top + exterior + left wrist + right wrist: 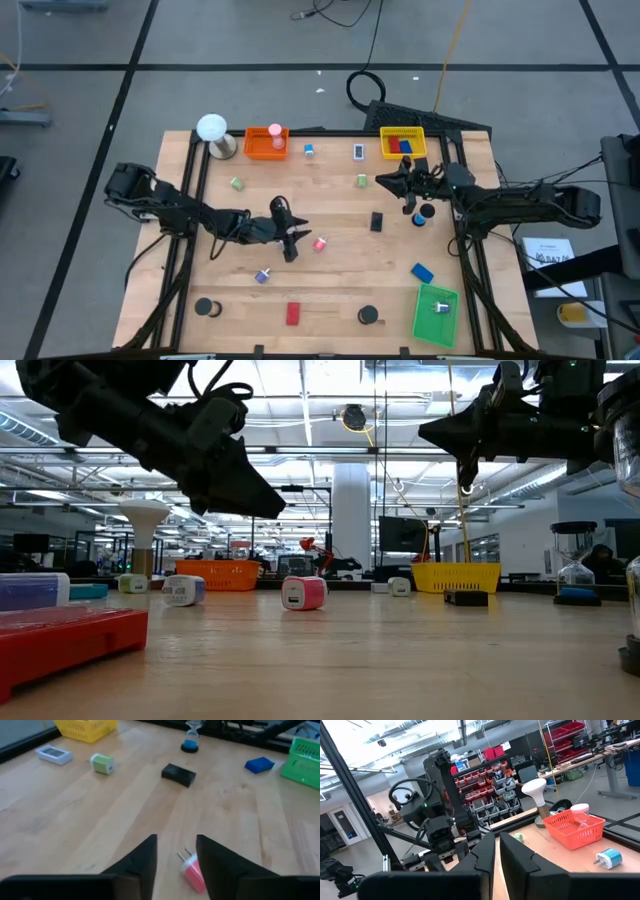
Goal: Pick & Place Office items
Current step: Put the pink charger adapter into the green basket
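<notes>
**Trays along the edges, most of the small stuff loose on the desk**

Three trays here. The orange tray [265, 143] sits at the far edge of the desk [330, 255], left of middle, with a pink-topped piece [275, 131] standing in it. Right beside it at the far left corner is a white ball on a round base [213, 133]. The yellow tray [402, 143] is also on the far edge, toward the right, holding a red block and a blue block [402, 144] side by side. The green tray [436, 315] is at the near right corner, with one small whitish bit [440, 306] inside; can't tell what it is.

Everything else lies on the bare wood. The pink plug [192, 870] lies around the desk's middle, and the left gripper [289, 240] hangs just above it, fingers apart, plug showing between the tips in its wrist view. It's not clamped on anything. A black block [377, 221] lies further right, a green plug [102, 763] beyond it.

The right gripper [402, 181] is up in the air near the yellow tray, fingers [485, 852] nearly together with a narrow gap, nothing in them.

Along the near edge: a black disc [206, 308], a red block [293, 314], another black disc [368, 316]. A blue block [421, 271] sits just beyond the green tray.
</notes>
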Robot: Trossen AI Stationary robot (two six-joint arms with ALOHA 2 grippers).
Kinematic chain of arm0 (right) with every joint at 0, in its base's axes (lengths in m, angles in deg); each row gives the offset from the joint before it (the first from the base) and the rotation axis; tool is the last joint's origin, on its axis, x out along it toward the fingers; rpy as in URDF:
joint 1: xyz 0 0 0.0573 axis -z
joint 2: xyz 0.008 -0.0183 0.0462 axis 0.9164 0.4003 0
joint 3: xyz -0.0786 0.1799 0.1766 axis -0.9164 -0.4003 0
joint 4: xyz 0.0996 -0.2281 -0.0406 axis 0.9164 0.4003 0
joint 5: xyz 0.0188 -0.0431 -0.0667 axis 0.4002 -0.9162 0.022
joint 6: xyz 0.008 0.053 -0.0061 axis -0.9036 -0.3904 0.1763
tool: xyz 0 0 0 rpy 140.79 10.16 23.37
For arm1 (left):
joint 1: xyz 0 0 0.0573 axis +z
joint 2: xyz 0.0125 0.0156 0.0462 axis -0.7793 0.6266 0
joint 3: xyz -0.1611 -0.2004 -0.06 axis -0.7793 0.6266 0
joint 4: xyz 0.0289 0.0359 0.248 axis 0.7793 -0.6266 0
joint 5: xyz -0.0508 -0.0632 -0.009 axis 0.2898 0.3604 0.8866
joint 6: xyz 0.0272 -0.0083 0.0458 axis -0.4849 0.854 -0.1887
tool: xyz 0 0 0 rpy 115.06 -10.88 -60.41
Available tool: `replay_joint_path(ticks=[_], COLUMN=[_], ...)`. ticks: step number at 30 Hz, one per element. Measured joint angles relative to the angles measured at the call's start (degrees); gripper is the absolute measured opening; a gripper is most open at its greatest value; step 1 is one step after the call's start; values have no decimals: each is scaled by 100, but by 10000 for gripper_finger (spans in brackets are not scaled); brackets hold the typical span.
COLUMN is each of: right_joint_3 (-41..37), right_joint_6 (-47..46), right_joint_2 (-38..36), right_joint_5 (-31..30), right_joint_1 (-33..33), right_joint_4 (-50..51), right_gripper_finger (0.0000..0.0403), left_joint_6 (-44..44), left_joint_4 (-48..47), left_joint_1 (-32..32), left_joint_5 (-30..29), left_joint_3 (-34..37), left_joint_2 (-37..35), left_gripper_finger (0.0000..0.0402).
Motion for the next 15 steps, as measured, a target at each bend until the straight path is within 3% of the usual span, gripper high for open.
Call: replay_joint_path(ticks=[9, 15], right_joint_3=[0, 0], right_joint_6=[0, -170], right_joint_2=[2, 2], right_joint_5=[2, 2], right_joint_1=[0, 0], right_joint_4=[-61, -59], right_gripper_finger=[18, 18], left_joint_6=[73, 10], left_joint_4=[160, -1077], left_joint_1=[-125, -187], left_joint_5=[-306, -669], left_joint_3=[-449, -1261], left_joint_2=[1035, 1390], left_gripper_finger=[233, 276])
